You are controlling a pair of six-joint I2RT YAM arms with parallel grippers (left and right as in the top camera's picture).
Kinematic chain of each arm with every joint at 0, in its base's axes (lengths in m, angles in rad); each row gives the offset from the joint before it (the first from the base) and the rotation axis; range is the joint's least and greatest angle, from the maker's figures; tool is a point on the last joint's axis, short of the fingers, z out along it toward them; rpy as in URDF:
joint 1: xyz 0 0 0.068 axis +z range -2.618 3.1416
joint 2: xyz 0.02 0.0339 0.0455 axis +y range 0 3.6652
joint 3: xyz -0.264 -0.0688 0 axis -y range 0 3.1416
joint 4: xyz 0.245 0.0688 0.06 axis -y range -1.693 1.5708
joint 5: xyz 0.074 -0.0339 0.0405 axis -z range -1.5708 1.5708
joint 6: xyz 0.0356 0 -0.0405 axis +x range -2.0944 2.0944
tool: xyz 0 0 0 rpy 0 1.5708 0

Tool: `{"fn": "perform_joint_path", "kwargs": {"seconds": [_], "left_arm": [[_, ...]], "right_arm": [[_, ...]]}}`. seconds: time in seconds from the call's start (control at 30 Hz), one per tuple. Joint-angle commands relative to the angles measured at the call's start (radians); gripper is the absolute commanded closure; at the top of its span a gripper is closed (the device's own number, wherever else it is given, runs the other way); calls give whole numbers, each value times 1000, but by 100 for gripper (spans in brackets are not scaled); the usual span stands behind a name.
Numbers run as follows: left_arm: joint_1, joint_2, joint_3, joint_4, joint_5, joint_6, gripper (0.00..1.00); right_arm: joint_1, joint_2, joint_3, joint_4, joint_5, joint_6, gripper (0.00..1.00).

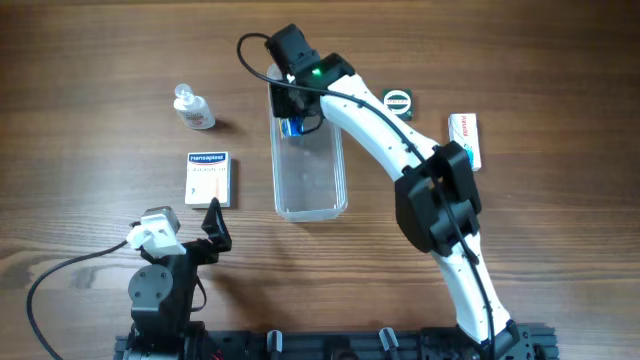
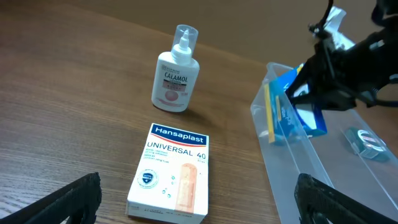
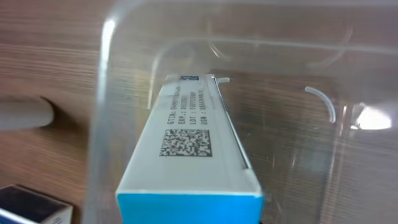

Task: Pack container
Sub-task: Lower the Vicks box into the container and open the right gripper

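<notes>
Near edge, left: your left gripper (image 1: 187, 228) sits low, fingers spread wide and pointing toward the far edge. A Hansaplast box (image 1: 208, 178) lies flat just beyond it.

Centre of the tabletop: the container (image 1: 312, 195), a clear tub, open side up, with its long axis running from near edge to far edge.

Your right arm rises from the near right edge and slants across to the far end of the tub, wrist bent downward. The right gripper (image 1: 292, 113) is pinched on a blue box (image 1: 292, 127), tilted, its lower end inside the container's far end.

Far left: a Calamol bottle (image 1: 193, 108), upright.
</notes>
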Motion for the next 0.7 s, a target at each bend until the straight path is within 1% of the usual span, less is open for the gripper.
{"fn": "perform_joint_path", "kwargs": {"seconds": [0.0,0.1,0.17,0.37,0.67], "left_arm": [[-6,-6,-7,4,-13,-1,0],[-6,-6,-7,4,-13,-1,0],[-6,-6,-7,4,-13,-1,0],[-6,-6,-7,4,-14,-1,0],[-6,-6,-7,4,-14,-1,0]], "right_arm": [[0,37,22,14,21,42,87],[0,37,22,30,21,43,85],[0,37,22,42,19,44,76],[0,37,22,52,-3,43,66],[0,36,22,52,-51,43,64]]}}
